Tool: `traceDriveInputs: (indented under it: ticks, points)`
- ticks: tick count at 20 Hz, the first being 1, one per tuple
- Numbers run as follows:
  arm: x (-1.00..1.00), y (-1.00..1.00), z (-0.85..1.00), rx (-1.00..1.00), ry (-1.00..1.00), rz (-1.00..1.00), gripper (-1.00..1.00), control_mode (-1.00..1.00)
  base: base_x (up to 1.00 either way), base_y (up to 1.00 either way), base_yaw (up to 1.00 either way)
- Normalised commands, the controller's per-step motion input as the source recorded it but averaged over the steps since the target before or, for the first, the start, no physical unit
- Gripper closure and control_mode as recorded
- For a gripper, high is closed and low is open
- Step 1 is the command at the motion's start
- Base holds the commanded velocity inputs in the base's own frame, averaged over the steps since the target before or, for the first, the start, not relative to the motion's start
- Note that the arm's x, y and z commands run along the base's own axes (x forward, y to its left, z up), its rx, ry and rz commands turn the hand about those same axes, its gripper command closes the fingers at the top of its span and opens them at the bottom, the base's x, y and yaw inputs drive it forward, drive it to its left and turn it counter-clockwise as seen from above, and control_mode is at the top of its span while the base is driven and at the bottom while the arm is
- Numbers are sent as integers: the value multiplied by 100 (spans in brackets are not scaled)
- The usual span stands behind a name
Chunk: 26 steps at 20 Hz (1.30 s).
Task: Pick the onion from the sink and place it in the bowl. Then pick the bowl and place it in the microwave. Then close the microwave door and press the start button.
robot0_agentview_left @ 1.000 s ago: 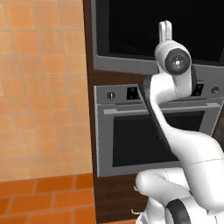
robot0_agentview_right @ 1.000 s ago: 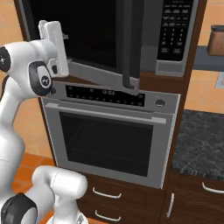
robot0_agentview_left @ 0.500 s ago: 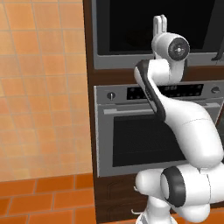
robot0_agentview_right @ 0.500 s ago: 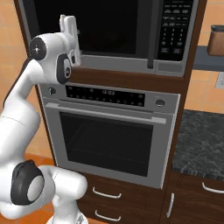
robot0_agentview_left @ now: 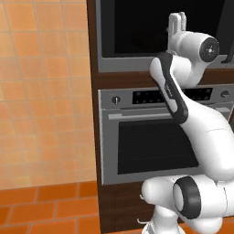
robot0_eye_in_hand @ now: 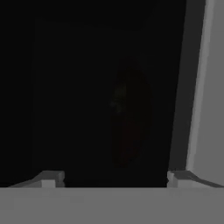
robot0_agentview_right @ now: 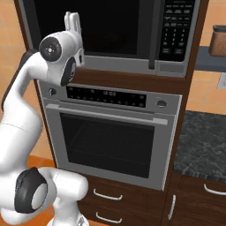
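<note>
The microwave (robot0_agentview_right: 110,35) is built in above the oven, and its black glass door (robot0_agentview_right: 101,26) lies flush in the grey frame. The dark vertical handle (robot0_agentview_right: 152,35) sits beside the button panel (robot0_agentview_right: 174,26). My gripper (robot0_agentview_right: 73,24) is raised in front of the door's left part (robot0_agentview_left: 132,27), also seen as the gripper (robot0_agentview_left: 177,25) in the left base view. In the hand view the gripper (robot0_eye_in_hand: 114,177) is open and holds nothing, its tips wide apart facing the dark glass (robot0_eye_in_hand: 87,87). A dim reddish shape behind the glass is the bowl with the onion. The sink is out of view.
A steel oven (robot0_agentview_right: 110,137) with a display strip and knobs sits under the microwave, with wooden drawers (robot0_agentview_right: 106,198) beneath. A dark stone counter (robot0_agentview_right: 203,145) lies to the right, a brown canister (robot0_agentview_right: 218,39) above it. An orange tiled wall (robot0_agentview_left: 41,91) stands on the left.
The microwave door, partly open a second ago, has swung shut. My hand followed it inward and upward, jaws staying wide.
</note>
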Motion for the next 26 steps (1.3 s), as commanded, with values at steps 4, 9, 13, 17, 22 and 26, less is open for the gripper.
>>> traceDriveInputs:
  ticks: [4, 9, 13, 17, 22, 26]
  points:
    - [-100, -90, 21, 9, 0, 1, -100, -100, 0, 0, 0]
    - [-96, -94, 9, 2, 1, 0, -100, -100, 0, 0, 0]
    - [-77, -99, 0, 0, 10, 0, -100, -100, 0, 0, 0]
    - [-63, -94, -6, 0, 10, 0, -100, -100, 0, 0, 0]
    - [-11, -63, -8, 0, 5, 1, -100, -100, 0, 0, 0]
    - [13, -28, -15, 0, 1, 1, -100, -100, 0, 0, 0]
